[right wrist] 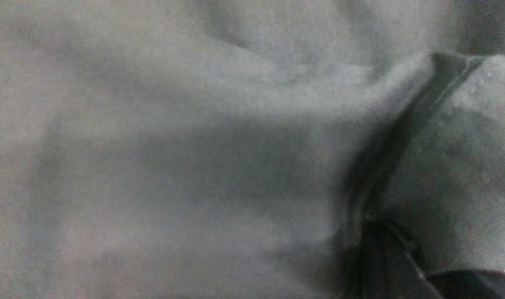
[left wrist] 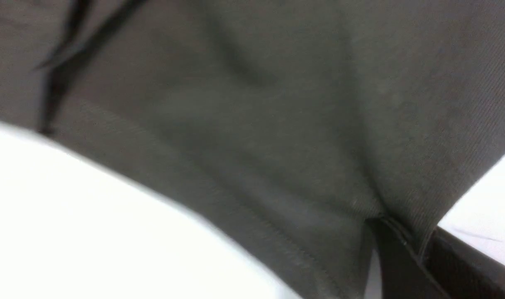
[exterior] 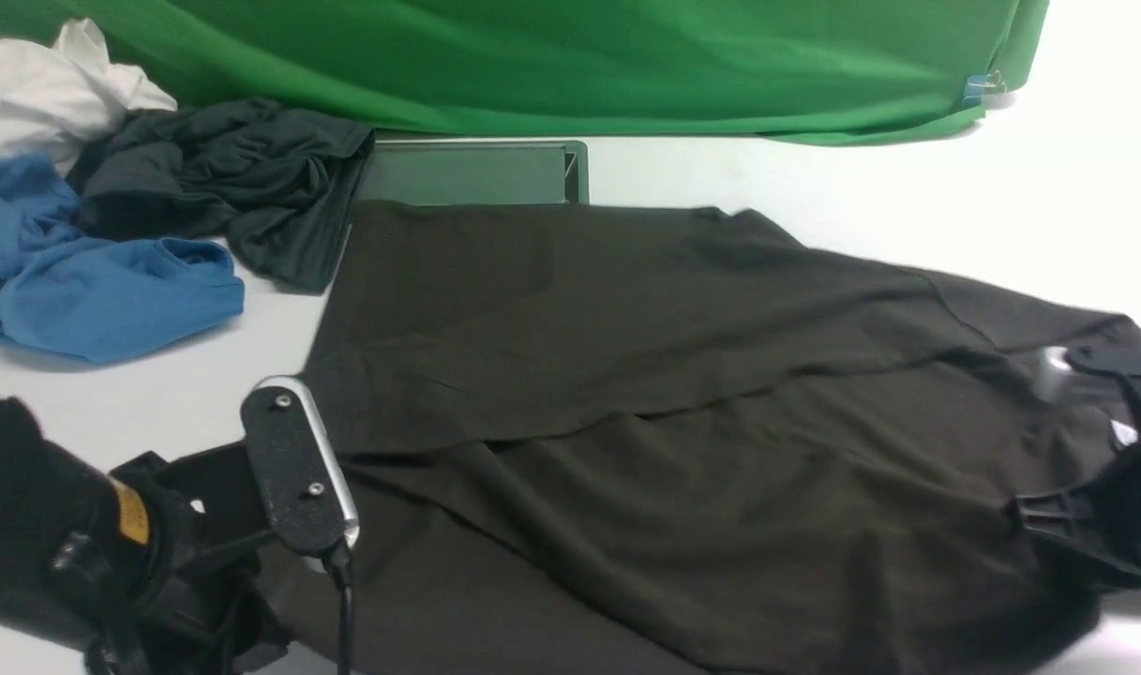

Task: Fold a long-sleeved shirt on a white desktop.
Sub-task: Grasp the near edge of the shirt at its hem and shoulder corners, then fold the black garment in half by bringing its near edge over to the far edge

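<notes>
One matte, creased shirt (exterior: pixel 626 375) sprawls over the smooth desktop (exterior: pixel 814 187); we see the left gripper (left wrist: pixel 397 234) pinching its stitched hem; the right gripper (exterior: pixel 1076 436) is clamped on it too.

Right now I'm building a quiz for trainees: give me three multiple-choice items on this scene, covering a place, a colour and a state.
1. The blue garment lies: A left of the shirt, B on it, C right of it.
2. The backdrop cloth is: A red, B green, C yellow.
3. The left gripper is: A open, B shut on the shirt, C out of view.
Answers: A, it sits at the table's left; B, plainly green; B, its wrist view shows fabric pinched.
</notes>
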